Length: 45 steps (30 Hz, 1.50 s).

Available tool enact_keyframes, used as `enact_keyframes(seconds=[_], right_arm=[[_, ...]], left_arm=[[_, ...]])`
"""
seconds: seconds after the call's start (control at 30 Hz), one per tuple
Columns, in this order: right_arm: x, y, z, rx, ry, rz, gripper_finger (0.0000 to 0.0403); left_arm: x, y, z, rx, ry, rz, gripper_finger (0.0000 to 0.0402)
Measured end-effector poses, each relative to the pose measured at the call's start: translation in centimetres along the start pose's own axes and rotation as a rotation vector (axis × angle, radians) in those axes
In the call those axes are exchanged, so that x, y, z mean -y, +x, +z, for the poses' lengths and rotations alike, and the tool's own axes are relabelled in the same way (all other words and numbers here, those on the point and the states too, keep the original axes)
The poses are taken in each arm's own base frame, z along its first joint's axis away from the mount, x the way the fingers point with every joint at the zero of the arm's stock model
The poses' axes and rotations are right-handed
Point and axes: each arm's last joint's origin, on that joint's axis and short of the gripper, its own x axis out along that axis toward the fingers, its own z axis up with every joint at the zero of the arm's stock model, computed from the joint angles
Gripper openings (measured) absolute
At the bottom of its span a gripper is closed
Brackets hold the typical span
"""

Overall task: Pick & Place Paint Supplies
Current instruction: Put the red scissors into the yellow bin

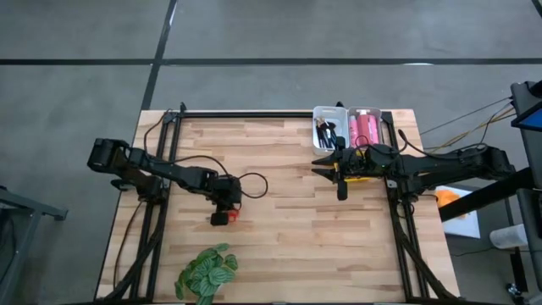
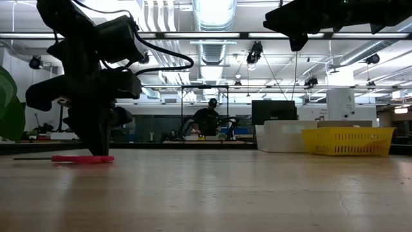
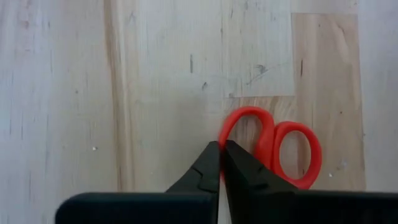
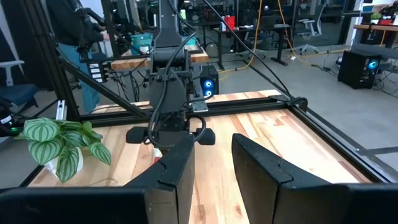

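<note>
Red-handled scissors (image 3: 273,146) lie flat on the wooden table (image 1: 279,237), left of its middle, and show as a red strip (image 2: 84,158) in the low view. My left gripper (image 3: 221,163) stands over them, pointing steeply down, shut on one handle loop; it shows too in the high view (image 1: 224,212). My right gripper (image 4: 211,165) hangs level above the table's right half (image 1: 326,165), open, with nothing between its fingers. Pink tubes (image 1: 366,129) lie in a white bin at the far edge, and dark-handled supplies (image 1: 327,131) fill the bin beside it. My left gripper pinches the rim of one handle loop (image 3: 225,132) of the scissors between its two fingertips. The fingers come from above, slanting steeply down. The scissors still lie flat on the table, with the second loop (image 3: 298,155) free beside the fingers.
Two white bins (image 1: 347,108) stand side by side at the far edge, right of middle. A green leafy plant (image 1: 207,271) sits near the front edge on the left. Bare wood lies between the arms. A yellow basket (image 2: 347,140) stands on the table.
</note>
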Motion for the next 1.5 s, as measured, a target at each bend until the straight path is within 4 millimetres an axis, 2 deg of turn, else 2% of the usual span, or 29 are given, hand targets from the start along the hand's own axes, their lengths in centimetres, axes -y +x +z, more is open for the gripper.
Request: enact_keyframes(seconds=[0.23,0.37,0.6,0.8,1.0,1.2,1.5], right_arm=[[0.0,0.0,0.0,0.0,0.0,0.0,0.0107],[0.0,0.0,0.0,0.0,0.0,0.0,0.0107],[0.0,0.0,0.0,0.0,0.0,0.0,0.0107],[0.0,0.0,0.0,0.0,0.0,0.0,0.0107],[0.0,0.0,0.0,0.0,0.0,0.0,0.0107],[0.0,0.0,0.0,0.0,0.0,0.0,0.0107],[0.0,0.0,0.0,0.0,0.0,0.0,0.0107]], left_arm=[[0.0,0.0,0.2,0.023,0.0,-0.003,0.0008],[0.1,-0.3,1.2,0.063,0.005,-0.007,0.0008],[0.4,-2.1,4.5,0.177,-0.016,0.012,0.0008],[0.8,-4.5,7.7,0.29,-0.004,0.039,0.0007],[0.6,-6.3,10.7,0.309,-0.029,0.125,0.0007],[-0.1,-5.4,14.4,0.307,-0.046,0.143,0.0007],[-0.9,-1.9,18.8,0.291,-0.05,0.164,0.0007]])
